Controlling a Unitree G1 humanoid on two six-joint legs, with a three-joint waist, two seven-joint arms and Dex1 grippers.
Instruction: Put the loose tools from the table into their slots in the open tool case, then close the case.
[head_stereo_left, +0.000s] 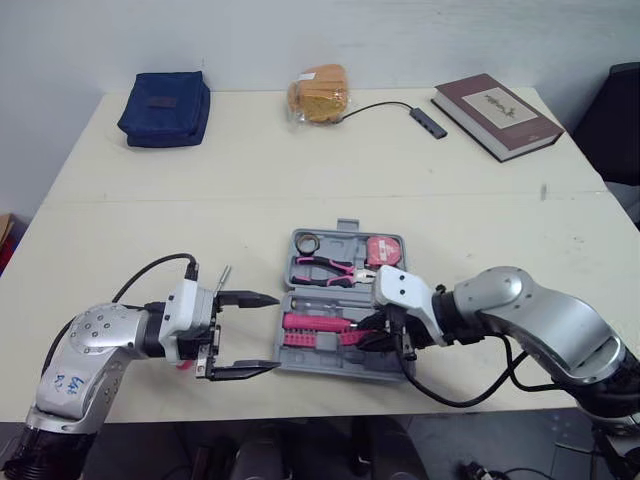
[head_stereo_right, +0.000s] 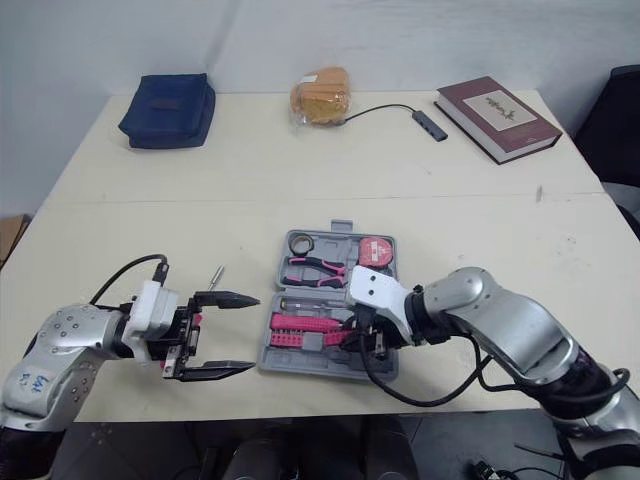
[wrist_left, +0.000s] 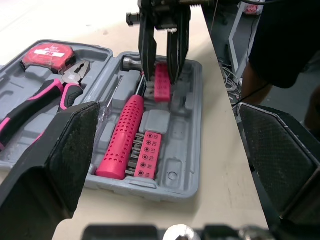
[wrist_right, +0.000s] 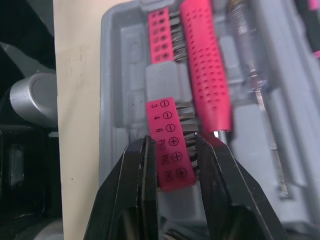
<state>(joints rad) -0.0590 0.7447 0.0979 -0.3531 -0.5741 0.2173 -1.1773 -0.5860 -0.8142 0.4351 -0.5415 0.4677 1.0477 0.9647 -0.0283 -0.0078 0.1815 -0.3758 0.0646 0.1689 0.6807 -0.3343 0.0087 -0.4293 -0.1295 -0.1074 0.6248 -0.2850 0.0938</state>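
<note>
The left gripper (head_stereo_left: 268, 332) is spread wide, near a small loose tool (head_stereo_left: 224, 277) on the tabletop (head_stereo_left: 300, 180). The open tool case (head_stereo_left: 335, 367) holds pliers (head_stereo_left: 322, 267), a tape measure (head_stereo_left: 386, 250) and a pink screwdriver (wrist_left: 122, 137). The right gripper (wrist_right: 173, 145) pinches a pink bit strip (wrist_right: 165, 125) inside the case.

One tool case (wrist_left: 176, 161), two bit strips (wrist_left: 147, 155) (pink)

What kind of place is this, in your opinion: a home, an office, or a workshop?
Probably an office or lab room, not a workshop: a plain cream table by a bare pale wall, with a book, a USB hub on its cable and a blue pouch.
</note>
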